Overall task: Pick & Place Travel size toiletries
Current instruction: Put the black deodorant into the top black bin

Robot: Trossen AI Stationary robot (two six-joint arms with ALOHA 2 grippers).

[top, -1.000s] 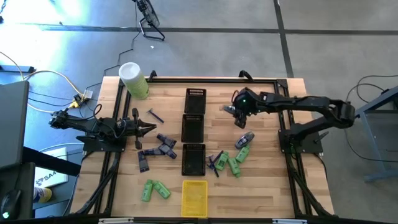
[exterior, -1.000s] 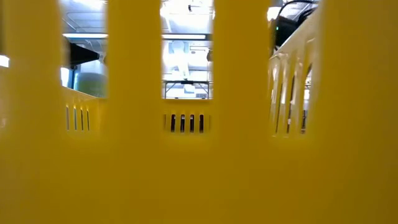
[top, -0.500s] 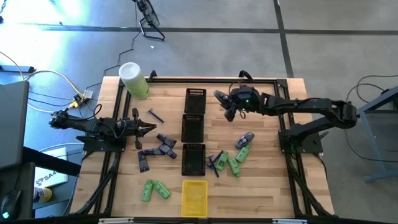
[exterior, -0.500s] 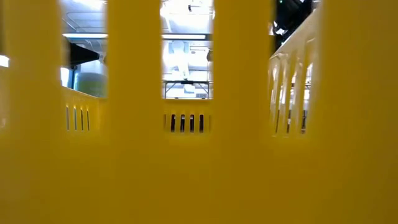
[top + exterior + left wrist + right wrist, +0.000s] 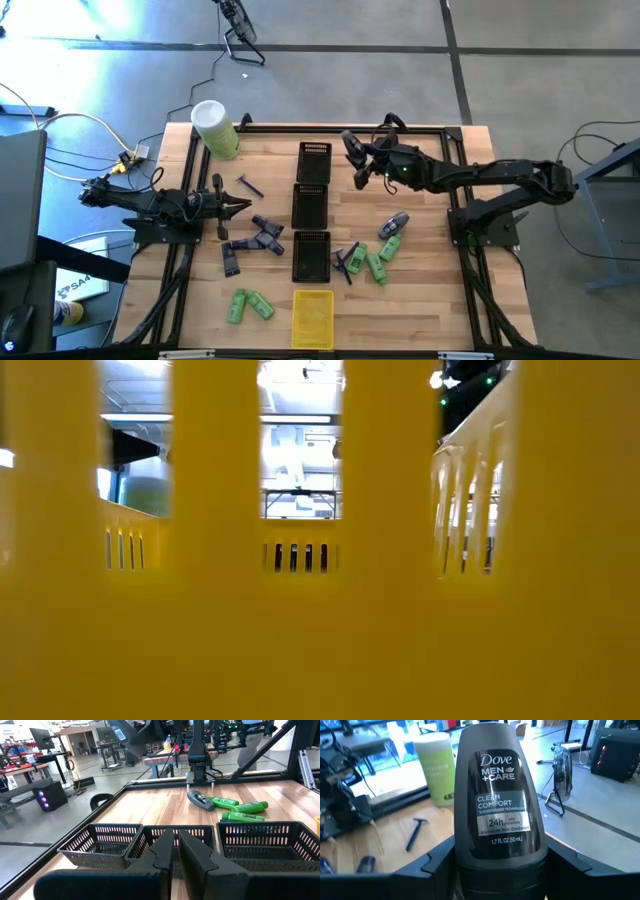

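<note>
My right gripper (image 5: 352, 152) hangs above the table just right of the far black tray (image 5: 313, 160), shut on a dark grey roll-on deodorant (image 5: 497, 795), one of the travel size toiletries. More toiletries lie loose on the table. Green bottles (image 5: 380, 262) and a grey-blue oval piece (image 5: 393, 224) are on the right. Purple-grey tubes (image 5: 255, 240) and more green bottles (image 5: 250, 305) are on the left. My left gripper (image 5: 240, 207) waits shut and level at the table's left side. My right gripper pinches the deodorant between its two fingers (image 5: 432, 865), one on each side of its lower end (image 5: 467, 857). The fingers lie nearly level, coming from the table's right. The deodorant sticks out beyond them, label toward the camera, lifted clear of the table.
Three black trays (image 5: 311, 205) stand in a row down the table's middle, with a yellow tray (image 5: 312, 318) at the near edge. A big pale-green cylinder (image 5: 215, 128) stands at the far left corner, and a blue razor (image 5: 248, 185) lies near it. The yellow tray's wall (image 5: 300, 610) fills the low view.
My right gripper has risen with the deodorant and gone toward the table's far edge and left, up beside the far black tray. It has tipped from pointing down to nearly level, and it has rolled somewhat.
</note>
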